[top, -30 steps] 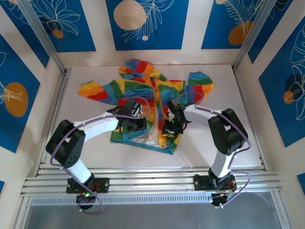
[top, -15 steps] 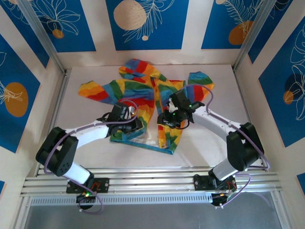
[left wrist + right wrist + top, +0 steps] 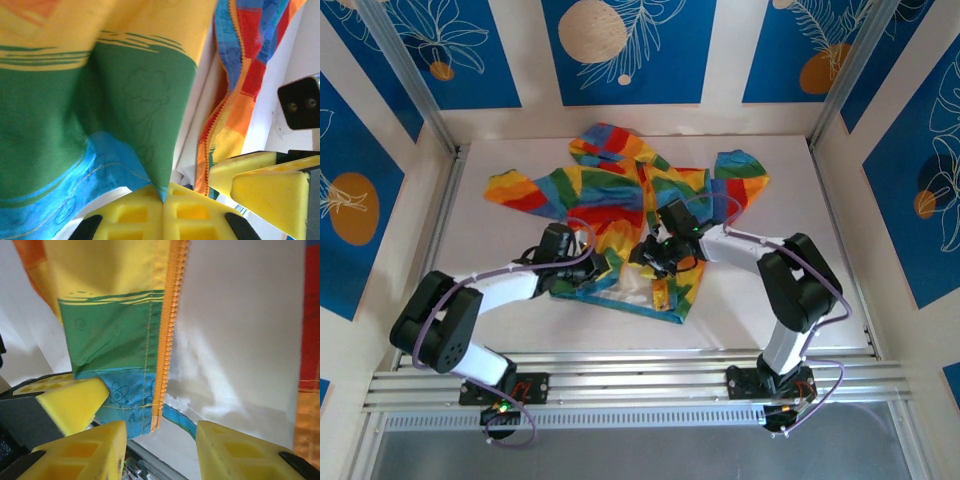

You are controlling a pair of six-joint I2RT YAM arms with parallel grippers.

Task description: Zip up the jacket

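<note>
At 6 o'clock of the jacket (image 3: 620,190), left gripper (image 3: 162,198) pinches its edge, right gripper (image 3: 160,436) stands spread around the unjoined zipper (image 3: 170,330); zipping not begun.

Rainbow-striped jacket (image 3: 610,195), unzipped, spread flat

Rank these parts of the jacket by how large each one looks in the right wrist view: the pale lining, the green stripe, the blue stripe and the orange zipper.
1. pale lining
2. green stripe
3. blue stripe and orange zipper: too close to rank. The zipper is long but narrow, the stripe short but wider.
</note>
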